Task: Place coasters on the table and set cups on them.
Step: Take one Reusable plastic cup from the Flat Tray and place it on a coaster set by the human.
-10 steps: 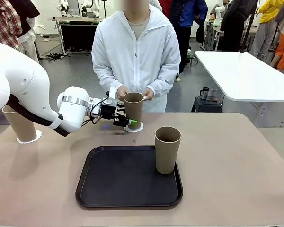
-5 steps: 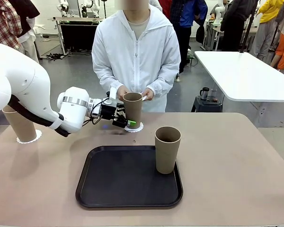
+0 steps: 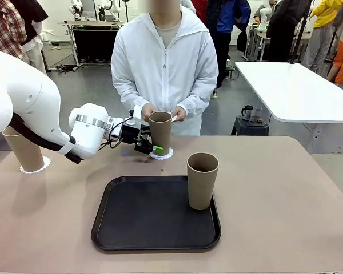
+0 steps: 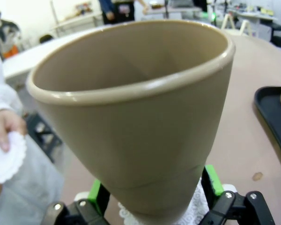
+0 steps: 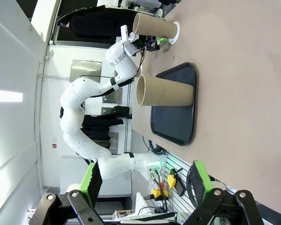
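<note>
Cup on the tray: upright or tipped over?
Upright: the cup stands on its base on the tray, rim up.

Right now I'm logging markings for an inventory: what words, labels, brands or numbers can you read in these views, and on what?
No text can be read.
The cups, coasters and tray are plain.
A small red sign on the wall in the right wrist view is too small to read.

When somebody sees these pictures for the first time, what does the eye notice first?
A tan cup stands on a lacy paper doily at the far edge of the table, with the left gripper flanking its base. Nearer, another cup stands on a black tray.
</note>
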